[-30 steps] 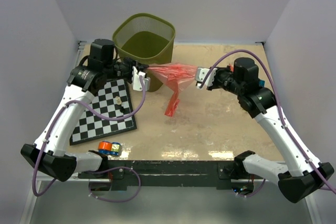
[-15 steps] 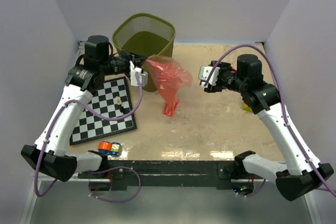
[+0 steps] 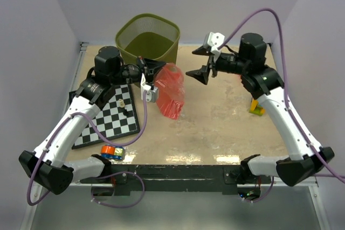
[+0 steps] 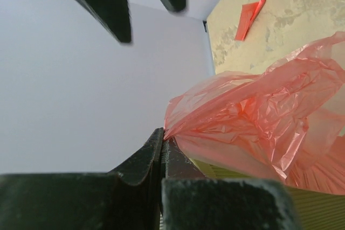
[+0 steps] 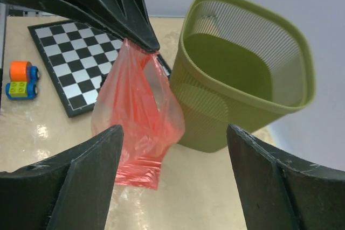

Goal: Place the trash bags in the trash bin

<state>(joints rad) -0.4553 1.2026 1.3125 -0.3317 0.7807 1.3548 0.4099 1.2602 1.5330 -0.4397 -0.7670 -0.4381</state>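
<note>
A crinkly translucent red trash bag (image 3: 170,94) hangs from my left gripper (image 3: 157,68), which is shut on its top edge just right of the trash bin (image 3: 149,38). In the left wrist view the closed jaws pinch the film (image 4: 163,134) and the bag (image 4: 259,117) billows to the right. A second trash bag, a small flat red strip (image 4: 249,12), lies on the table beyond. My right gripper (image 3: 195,62) is open and empty, apart from the bag. Its wrist view shows the hanging bag (image 5: 135,117) beside the olive mesh bin (image 5: 242,79).
A chessboard (image 3: 108,116) with small pieces lies left of the bag. A toy car (image 3: 112,152) sits near the front edge. A yellow-green block (image 3: 257,108) lies under the right arm. Walls close the back and sides.
My right gripper let go of the bag, opened wide, and lifted back toward the wall. The bag, earlier stretched between both grippers, now hangs bunched from the left gripper alone.
</note>
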